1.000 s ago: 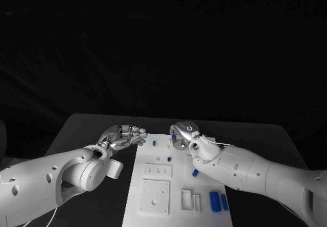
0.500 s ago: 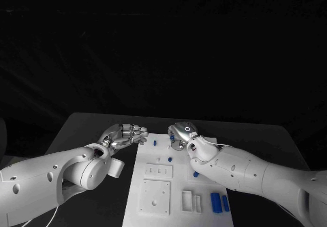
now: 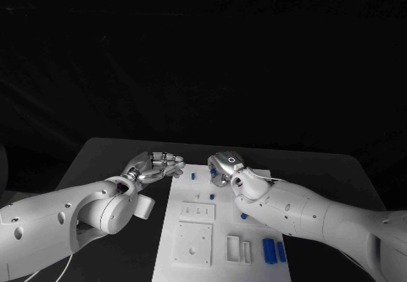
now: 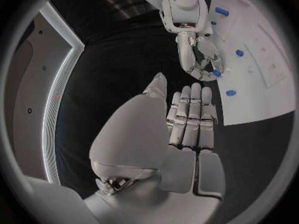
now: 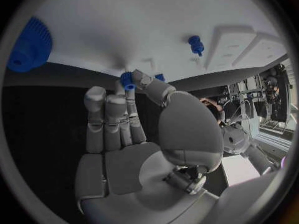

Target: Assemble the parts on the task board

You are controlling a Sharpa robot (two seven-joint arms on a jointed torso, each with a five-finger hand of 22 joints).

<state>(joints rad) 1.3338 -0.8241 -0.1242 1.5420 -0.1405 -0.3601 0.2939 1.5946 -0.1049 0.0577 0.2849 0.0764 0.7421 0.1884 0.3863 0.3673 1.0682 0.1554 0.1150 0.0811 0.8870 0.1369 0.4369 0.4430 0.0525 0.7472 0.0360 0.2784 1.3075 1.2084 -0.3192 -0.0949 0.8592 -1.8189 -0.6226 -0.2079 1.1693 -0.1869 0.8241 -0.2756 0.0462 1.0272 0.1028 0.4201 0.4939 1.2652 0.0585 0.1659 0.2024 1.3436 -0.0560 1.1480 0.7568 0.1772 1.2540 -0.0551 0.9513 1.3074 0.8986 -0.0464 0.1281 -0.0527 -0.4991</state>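
Table (image 3: pixel 102 158): matte black and flat, with the board lying lengthwise down its middle.
Board (image 3: pixel 222 232): a smooth white plate, long and rectangular, with raised square and slotted blocks moulded on its near half; in the right wrist view (image 5: pixel 156 30) it looked plain and glossy, with pale rectangular blocks at one side.
Left hand (image 3: pixel 155 167): silver, metallic, segmented; it hung over the table just beside the board's far left corner. Its fingers were stretched out, nearly straight, with nothing between them; the left wrist view (image 4: pixel 190 117) showed them lying side by side and extended.
Right hand (image 3: pixel 224 167): silver with a rounded white wrist, over the board's far end. It pinched a small blue part between thumb and fingertip.
Held part (image 5: pixel 128 79): small, blue, with a ribbed or toothed round head, touching or almost touching the board's edge; which one, I could not tell.
Peg (image 3: pixel 192 176): a short blue stub on the board's far end, between the two hands.
Gear (image 5: pixel 28 45): a blue toothed disc with a raised hub, lying on the board.
Stud (image 5: pixel 196 44): a small blue knobbed piece standing on the board near the pale blocks.
Bars (image 3: pixel 272 249): two oblong blue pieces lying side by side at the board's near right, well apart from both hands.
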